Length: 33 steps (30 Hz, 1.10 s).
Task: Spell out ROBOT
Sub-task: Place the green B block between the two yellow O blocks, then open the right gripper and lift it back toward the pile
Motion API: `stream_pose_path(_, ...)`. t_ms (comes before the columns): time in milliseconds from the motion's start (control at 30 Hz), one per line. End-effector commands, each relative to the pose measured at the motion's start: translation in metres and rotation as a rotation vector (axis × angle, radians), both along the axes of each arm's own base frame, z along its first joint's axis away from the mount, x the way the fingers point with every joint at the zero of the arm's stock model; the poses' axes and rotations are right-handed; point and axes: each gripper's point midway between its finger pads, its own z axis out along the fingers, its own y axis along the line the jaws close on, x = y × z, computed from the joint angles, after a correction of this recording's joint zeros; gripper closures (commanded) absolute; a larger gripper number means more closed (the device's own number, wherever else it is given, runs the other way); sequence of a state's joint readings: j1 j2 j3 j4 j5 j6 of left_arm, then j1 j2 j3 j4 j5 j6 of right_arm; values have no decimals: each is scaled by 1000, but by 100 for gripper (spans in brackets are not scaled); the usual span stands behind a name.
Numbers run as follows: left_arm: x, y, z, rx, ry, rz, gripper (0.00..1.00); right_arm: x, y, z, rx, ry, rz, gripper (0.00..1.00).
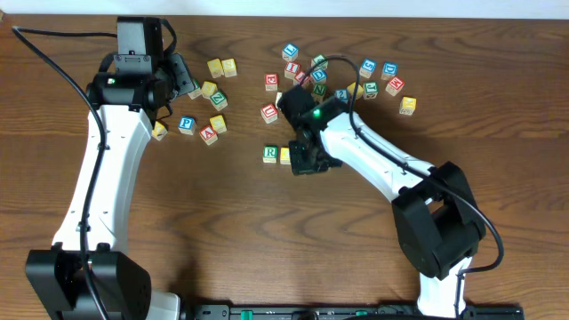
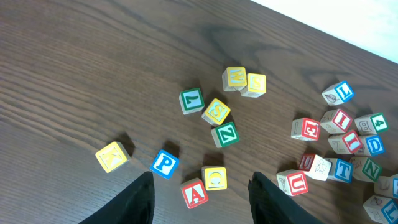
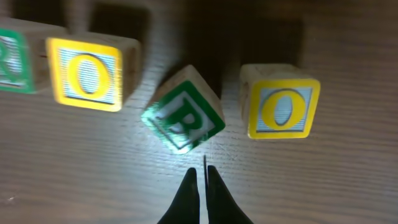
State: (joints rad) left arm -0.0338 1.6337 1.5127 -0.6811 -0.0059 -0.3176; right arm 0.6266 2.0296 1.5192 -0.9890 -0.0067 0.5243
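In the right wrist view a green R block [image 3: 12, 62], a yellow O block [image 3: 90, 73], a green B block [image 3: 183, 117] turned askew, and a second yellow O block [image 3: 281, 102] lie in a row on the wood. My right gripper [image 3: 203, 177] is shut and empty, its tips just below the B. Overhead, the R [image 1: 271, 153] and first O [image 1: 285, 156] show beside my right gripper [image 1: 308, 160], which hides the rest. My left gripper [image 2: 200, 196] is open and empty above the red A block [image 2: 194, 193]. A green T block [image 2: 191, 99] lies upper left.
A pile of loose letter blocks [image 1: 342, 78] lies at the back centre. A smaller group with P [image 1: 187, 124], A and yellow blocks lies near the left arm. The table's far edge runs along the top [image 1: 356, 9].
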Motion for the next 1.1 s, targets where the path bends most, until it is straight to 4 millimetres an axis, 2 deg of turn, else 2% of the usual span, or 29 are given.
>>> stream_pose_path(0,-1,2,-10,-1,27,11,51,1,-2,0,-3,-19,-30,99)
stream_pose_path(200,-1,2,-10,-1,27,11,52,7,-5,-4,-10,-47,-37,99)
stream_pose_path(367,-1,2,-10,-1,27,11,51,6,-6,-22,-21,-10,-40,99)
stream_pose_path(800,-3,2,-11,0,34,11,51,20,-4,-20,12,-48,-46,99)
stream_pose_path(1067,-3,2,-11,0,34,11,51,34,9,-17,66,-109,68,99)
